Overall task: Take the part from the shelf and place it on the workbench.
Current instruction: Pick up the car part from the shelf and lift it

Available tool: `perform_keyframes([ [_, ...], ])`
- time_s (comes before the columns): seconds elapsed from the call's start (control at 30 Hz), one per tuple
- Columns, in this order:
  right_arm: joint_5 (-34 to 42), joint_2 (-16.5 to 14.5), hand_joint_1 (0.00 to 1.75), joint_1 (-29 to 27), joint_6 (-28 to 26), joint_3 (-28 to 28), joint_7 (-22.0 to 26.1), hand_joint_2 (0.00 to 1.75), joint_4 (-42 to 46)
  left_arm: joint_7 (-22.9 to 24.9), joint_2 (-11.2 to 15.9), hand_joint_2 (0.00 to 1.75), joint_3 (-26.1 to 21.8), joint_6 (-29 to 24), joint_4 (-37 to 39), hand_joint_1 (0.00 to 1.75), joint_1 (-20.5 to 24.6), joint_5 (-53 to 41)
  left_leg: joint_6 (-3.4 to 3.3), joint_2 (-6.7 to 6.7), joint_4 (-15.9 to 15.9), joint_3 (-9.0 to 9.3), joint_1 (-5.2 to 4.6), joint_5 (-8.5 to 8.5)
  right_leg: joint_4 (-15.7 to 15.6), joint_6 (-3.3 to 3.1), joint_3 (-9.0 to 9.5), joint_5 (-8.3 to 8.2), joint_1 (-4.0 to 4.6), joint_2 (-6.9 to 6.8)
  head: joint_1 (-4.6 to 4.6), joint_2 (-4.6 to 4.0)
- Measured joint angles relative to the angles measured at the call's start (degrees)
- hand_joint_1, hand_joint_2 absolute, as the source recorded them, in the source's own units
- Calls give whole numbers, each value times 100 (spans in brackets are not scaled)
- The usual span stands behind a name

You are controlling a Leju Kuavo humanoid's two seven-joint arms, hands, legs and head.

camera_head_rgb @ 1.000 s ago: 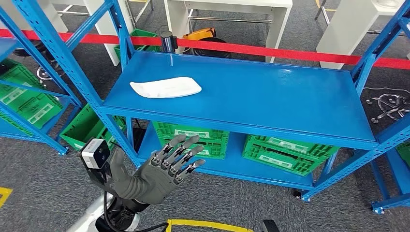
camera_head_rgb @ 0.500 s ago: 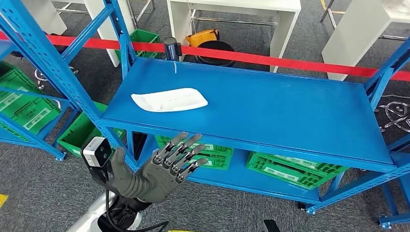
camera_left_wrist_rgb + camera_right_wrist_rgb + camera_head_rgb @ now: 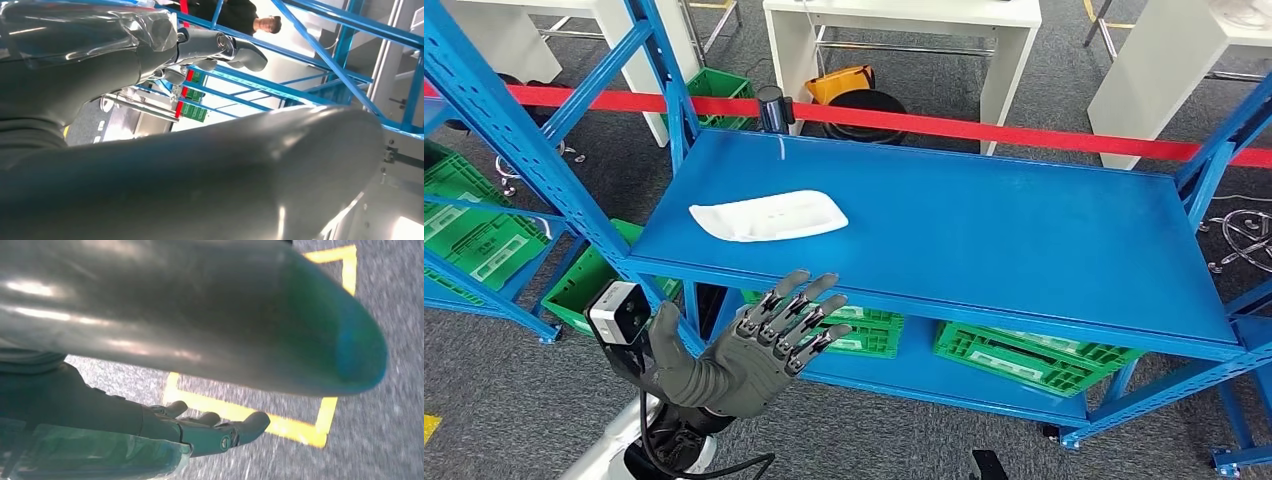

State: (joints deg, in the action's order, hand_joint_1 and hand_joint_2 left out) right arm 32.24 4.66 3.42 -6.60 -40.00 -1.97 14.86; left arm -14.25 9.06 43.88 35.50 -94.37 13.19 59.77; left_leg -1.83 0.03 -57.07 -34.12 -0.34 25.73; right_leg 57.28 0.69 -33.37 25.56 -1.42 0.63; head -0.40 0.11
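Left hand (image 3: 759,350) hovering open and empty, fingers spread, below the blue metal shelf (image 3: 984,240). Reaching step; next, probably lifting over the edge toward the flat white plastic part (image 3: 769,216).

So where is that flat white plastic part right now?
In the head view, the flat white plastic part lies on the left side of the blue metal shelf, beyond the raised left hand, which holds nothing.

In the head view the blue shelf (image 3: 984,215) hides parts of the green crates (image 3: 1014,350) below it. The picture's right edge cuts off the shelf. In the right wrist view a thick thumb (image 3: 200,315) hides much of the blurred floor (image 3: 390,305).
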Motion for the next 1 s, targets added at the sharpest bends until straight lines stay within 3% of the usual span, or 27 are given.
perform_keyframes([
  [0.1,0,-9,0,3,0,-1,0,0,0,0,-10,0,0,0,-3,0,8,0,-105,-6,147,124,15,-134,109,60,-38,78,3,-23,7,0],
  [0.13,0,-7,0,4,0,-1,0,0,0,1,-17,0,2,1,-3,0,12,1,-125,-2,197,164,26,-171,316,43,-132,190,6,-28,13,0],
  [0.2,0,7,0,-3,0,-1,0,0,-1,1,-22,0,11,2,3,0,11,0,-143,-4,211,162,12,-188,1053,1,-476,520,2,-30,20,0],
  [0.27,0,25,0,-13,0,0,0,0,-2,2,-20,0,22,2,9,0,-3,-1,-144,-14,202,149,-3,-186,1572,31,-718,682,0,-30,21,0],
  [0.3,0,30,0,-13,0,0,0,0,-2,2,-20,0,26,2,10,0,-6,-1,-140,-19,193,146,-5,-184,1508,78,-682,629,-3,-31,21,0],
  [0.33,0,36,0,-11,0,0,0,0,-2,2,-20,0,28,2,10,0,-9,-1,-128,-27,176,144,-4,-169,1226,135,-532,506,-10,-34,21,0],
  [0.37,0,42,0,-7,0,0,0,0,-2,2,-20,0,30,1,10,0,-9,-1,-104,-33,142,140,-4,-141,805,184,-312,368,-21,-39,22,0],
  [0.4,0,44,0,0,2,0,0,0,-2,1,-21,0,30,-1,10,0,-9,-1,-71,-39,98,124,-17,-90,437,193,-115,277,-21,-43,23,0],
  [0.47,0,46,0,6,6,0,1,0,-1,1,-24,0,27,-6,9,0,-6,-4,-3,-46,25,95,-39,24,53,119,119,238,-15,-45,21,0],
  [0.53,1,41,0,0,21,0,2,0,0,0,-28,0,24,-7,8,0,-4,-8,37,-46,-1,99,-31,82,54,14,163,264,-4,-40,16,0],
  [0.63,16,36,0,-5,65,0,2,0,0,10,-29,0,27,6,4,0,1,-13,110,-32,-218,51,8,204,49,-56,244,236,-35,-40,14,0],
  [0.7,35,37,0,-5,82,0,2,0,0,28,-27,0,31,17,4,0,5,-14,176,-19,-705,-204,33,453,48,-77,274,249,-33,-40,13,0],
  [0.77,63,35,0,-15,91,0,2,0,0,55,-25,0,38,21,5,0,5,-14,220,-12,-1404,-647,60,691,49,-98,295,287,-23,-34,14,0],
  [0.8,75,34,0,-27,92,0,2,0,0,68,-23,0,41,21,5,0,4,-14,223,-11,-1624,-828,67,694,49,-102,316,316,-16,-28,14,0],
  [0.83,83,33,0,-38,92,0,2,0,0,79,-23,0,44,21,6,0,5,-14,209,-10,-1646,-915,70,587,49,-100,347,348,-9,-19,14,0],
  [0.87,90,28,0,-47,93,0,3,0,0,84,-23,0,44,22,6,0,7,-14,175,-11,-1441,-884,64,369,48,-95,392,385,3,-7,14,0],
  [0.93,103,-1,0,-50,99,0,5,0,0,91,-22,0,44,29,6,0,21,-14,41,-26,-685,-609,22,-140,39,-82,485,463,24,17,20,0],
  [1.0,115,-38,0,-47,107,1,10,0,0,95,-22,0,45,36,6,0,44,-11,-87,-24,-192,-387,-39,-362,19,-45,529,532,35,36,30,0],
])
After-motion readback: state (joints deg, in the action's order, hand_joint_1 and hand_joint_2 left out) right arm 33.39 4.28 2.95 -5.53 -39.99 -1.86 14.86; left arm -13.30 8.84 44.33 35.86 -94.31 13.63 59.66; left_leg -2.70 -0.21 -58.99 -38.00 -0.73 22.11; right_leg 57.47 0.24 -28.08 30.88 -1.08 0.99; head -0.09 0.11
